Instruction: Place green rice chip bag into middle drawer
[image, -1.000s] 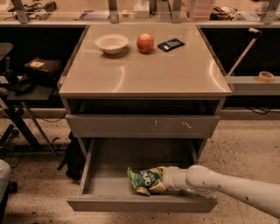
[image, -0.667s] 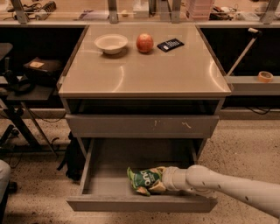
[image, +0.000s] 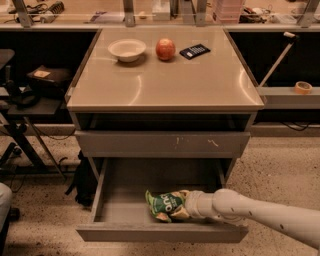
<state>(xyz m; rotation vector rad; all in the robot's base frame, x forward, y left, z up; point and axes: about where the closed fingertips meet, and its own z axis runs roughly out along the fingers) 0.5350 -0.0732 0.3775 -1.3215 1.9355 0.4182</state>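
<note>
The green rice chip bag (image: 166, 204) lies inside the pulled-out middle drawer (image: 161, 233), on its floor a little right of centre, near the front panel. My gripper (image: 189, 205) reaches in from the right on a white arm, and its end sits right against the bag's right side. The bag hides the gripper's tip. The drawer is wide open, with its plain front panel toward the camera.
A shut drawer front with pale scratches (image: 165, 144) sits above the open one. On the cabinet top (image: 165, 85) stand a white bowl (image: 127, 49), a red apple (image: 165, 49) and a small dark packet (image: 194, 51). A dark stand (image: 30, 95) is at the left, and a shelf with a tape roll (image: 302, 87) at the right.
</note>
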